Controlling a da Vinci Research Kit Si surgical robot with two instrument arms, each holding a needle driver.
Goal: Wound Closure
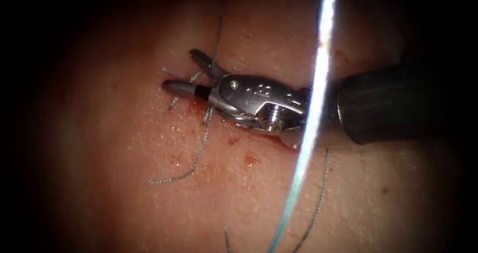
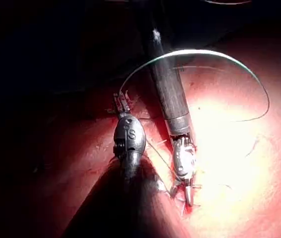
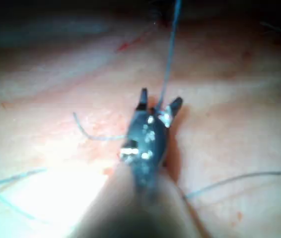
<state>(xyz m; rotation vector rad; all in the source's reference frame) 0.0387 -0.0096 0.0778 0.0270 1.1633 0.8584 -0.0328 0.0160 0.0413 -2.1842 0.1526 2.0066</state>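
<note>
My right tool (image 1: pixel 178 68) reaches in from the right and lies low over the cut (image 1: pixel 191 103), jaws open. A thin thread (image 1: pixel 217 34) rises from the stitch there and passes between the jaws close to their hinge; the same thread (image 3: pixel 169 54) stands between the spread jaws of the right tool (image 3: pixel 160 96). My left tool (image 2: pixel 122 100) sits left of the right tool (image 2: pixel 180 197), jaws shut on a bright thread (image 2: pixel 195 51) that arcs over the right shaft. This bright thread (image 1: pixel 318 78) crosses close in front of the endoscope.
Short cut thread ends (image 1: pixel 169 71) stick out around the stitch. A loose tail (image 1: pixel 198 156) curls down and left over the tissue (image 1: pixel 124 133); another strand (image 1: pixel 321 193) lies lower right. Spots of red fluid (image 1: pixel 249 159) mark the tissue.
</note>
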